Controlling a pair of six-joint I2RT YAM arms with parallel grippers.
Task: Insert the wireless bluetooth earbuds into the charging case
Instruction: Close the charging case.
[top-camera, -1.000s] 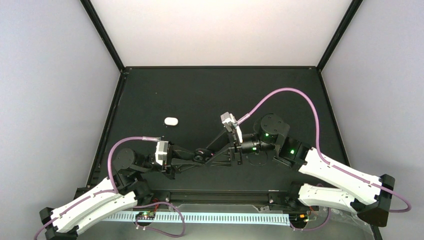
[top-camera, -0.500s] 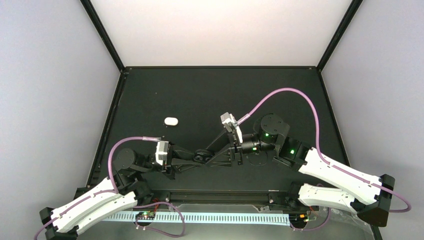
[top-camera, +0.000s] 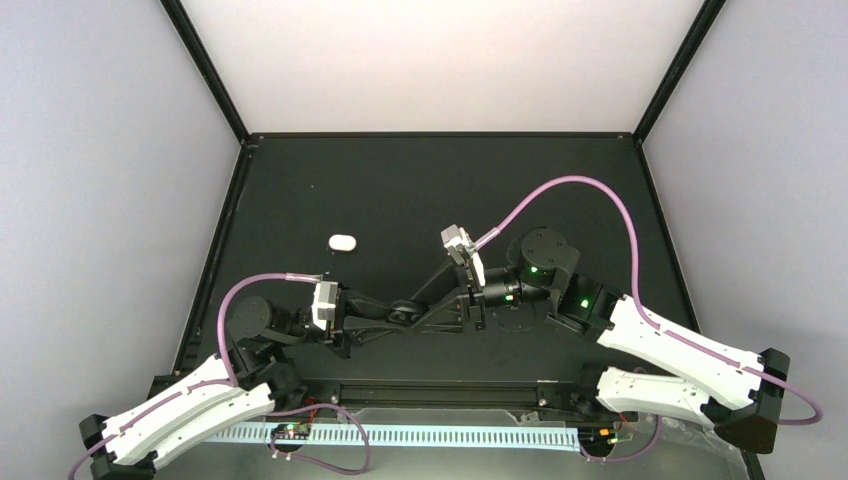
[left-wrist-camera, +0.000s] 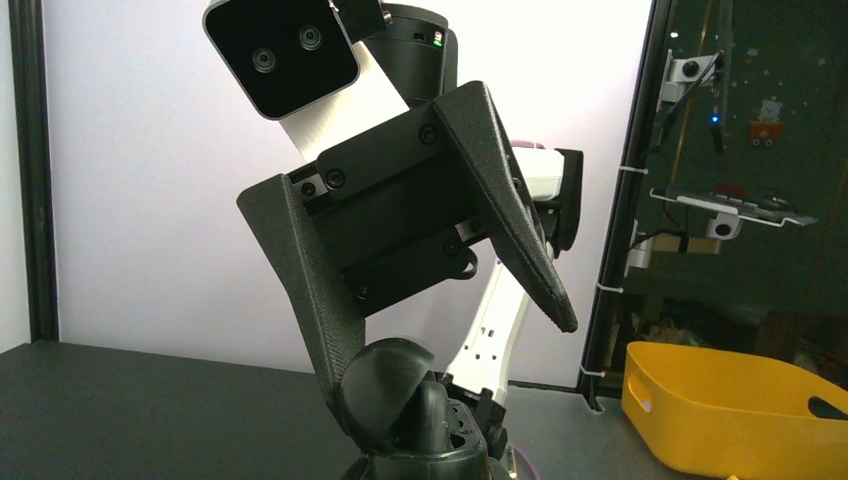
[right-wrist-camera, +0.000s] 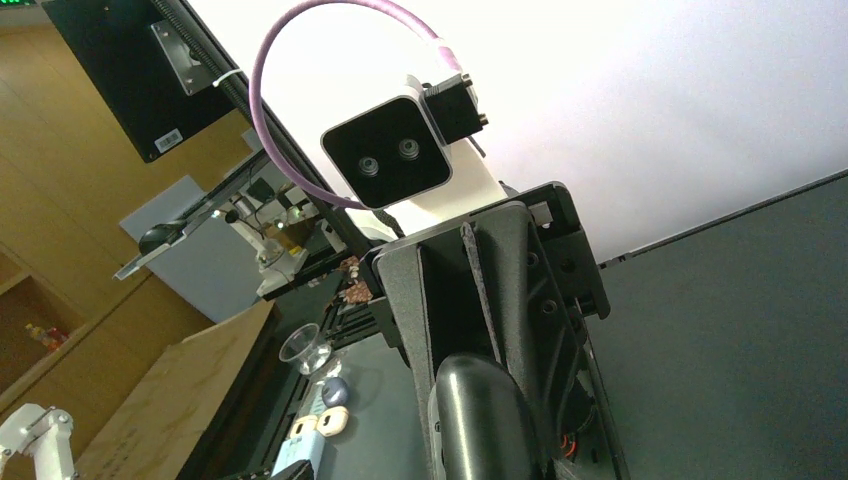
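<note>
Dark matting covers the surface (top-camera: 560, 180), and a white charging case (top-camera: 342, 241) lies on it toward the left, well apart from both arms. I can make out no earbud from here. Nearer the bases the arms meet tip to tip. The left end effector (right-wrist-camera: 468, 330) has its fingers pressed together, whether on a bud I cannot tell. The right end effector (left-wrist-camera: 455, 358) stands spread, with a black rounded piece (left-wrist-camera: 385, 378) against one fingertip. This looks like a mid-air seating or hand-over step, and the next move calls for fine alignment before anything is let go.

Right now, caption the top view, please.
The left gripper and right gripper meet over the black table; a white case lies apart, untouched.
</note>
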